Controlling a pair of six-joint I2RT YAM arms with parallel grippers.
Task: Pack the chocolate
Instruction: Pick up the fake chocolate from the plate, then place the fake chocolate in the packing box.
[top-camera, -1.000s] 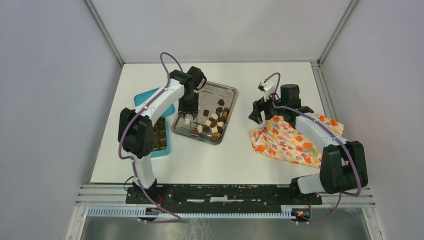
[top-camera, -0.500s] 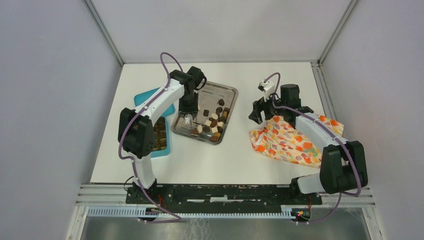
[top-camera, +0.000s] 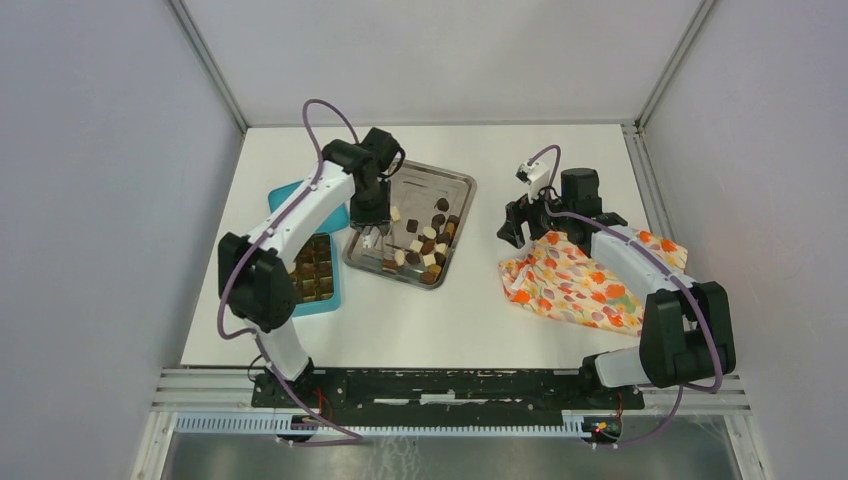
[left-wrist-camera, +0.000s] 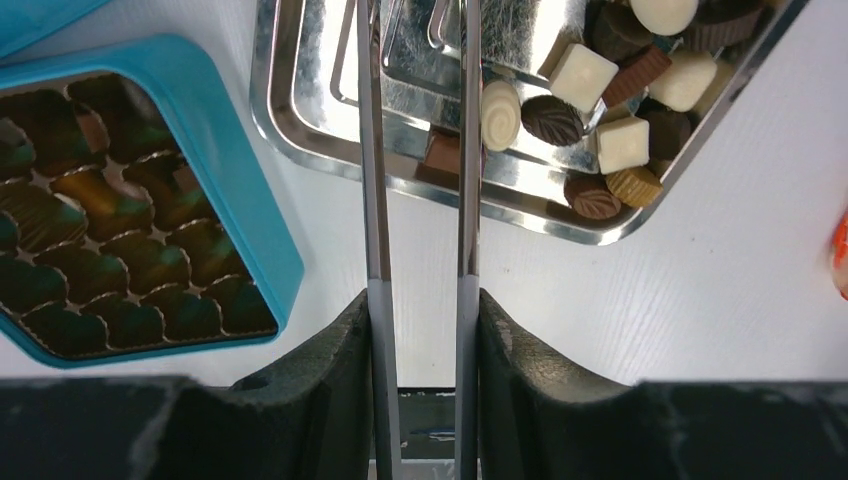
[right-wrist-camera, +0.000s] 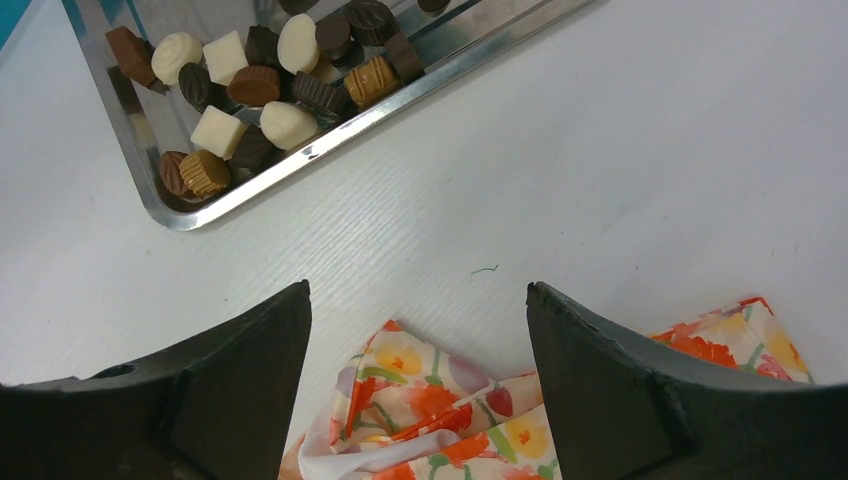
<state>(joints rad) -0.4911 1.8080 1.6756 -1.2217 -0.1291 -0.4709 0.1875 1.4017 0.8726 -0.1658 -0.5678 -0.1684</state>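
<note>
The chocolate (top-camera: 428, 245), several dark, mid-brown and cream pieces, lies in the steel tray (top-camera: 455, 180). It also shows in the left wrist view as chocolate (left-wrist-camera: 600, 100) and in the right wrist view as chocolate (right-wrist-camera: 260, 85). My left gripper (top-camera: 371, 225) (left-wrist-camera: 420, 300) is shut on metal tongs (left-wrist-camera: 375, 200), whose two blades reach over the tray's near-left corner. A brown piece (left-wrist-camera: 440, 155) lies on the tray below the blades; whether they pinch anything is unclear. The tong tips are out of view. My right gripper (top-camera: 515, 232) (right-wrist-camera: 418, 290) stands open over the cloth's corner, holding nothing.
A teal compartmented box (top-camera: 335, 295) (left-wrist-camera: 230, 200) lies left of the tray (left-wrist-camera: 300, 140), its cups partly filled. Its teal lid (top-camera: 290, 192) lies behind it. The orange floral cloth (top-camera: 575, 285) (right-wrist-camera: 440, 400) lies crumpled at the right.
The left arm's elbow has swung left and the tongs have shifted slightly left over the tray's corner. The right arm has not moved.
</note>
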